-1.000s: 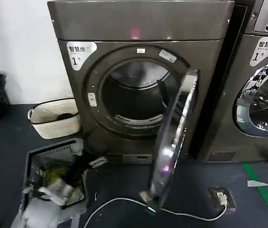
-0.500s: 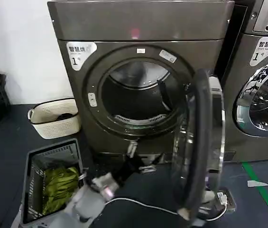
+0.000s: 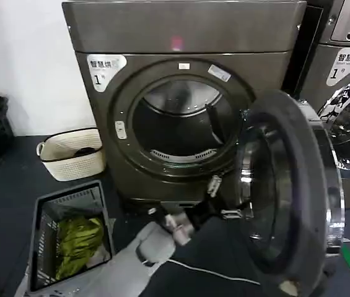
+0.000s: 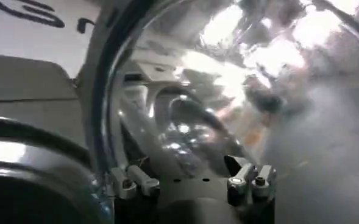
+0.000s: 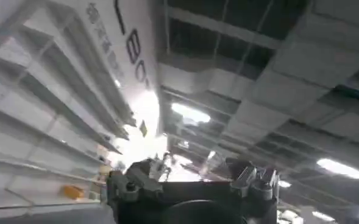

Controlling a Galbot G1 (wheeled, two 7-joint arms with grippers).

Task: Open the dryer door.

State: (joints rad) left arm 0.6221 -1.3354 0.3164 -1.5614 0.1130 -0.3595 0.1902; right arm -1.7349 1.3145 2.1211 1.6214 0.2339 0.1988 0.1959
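The dryer [image 3: 181,31] stands in the middle of the head view, its round opening [image 3: 175,130] uncovered. The dryer door [image 3: 301,154] hangs swung out to the right, grey inner side and dark glass facing me, chrome ring [image 3: 336,210] at its far edge. My left gripper [image 3: 222,199] reaches from the lower left and is open just beside the door's inner rim, below the opening. In the left wrist view the left gripper [image 4: 188,179] has nothing between its fingers and faces the door's shiny curved surface [image 4: 228,79]. My right gripper [image 5: 188,176] is open, pointing up at a ceiling.
A white basket [image 3: 72,153] sits on the floor left of the dryer. A grey crate [image 3: 41,235] with green cloth is near my left arm. A second machine [image 3: 348,68] stands at the right, behind the open door. A white cable [image 3: 212,272] lies on the dark floor.
The door has swung from nearly edge-on to wide open towards the right. My left arm has moved right and up from the crate, following the door's inner rim.
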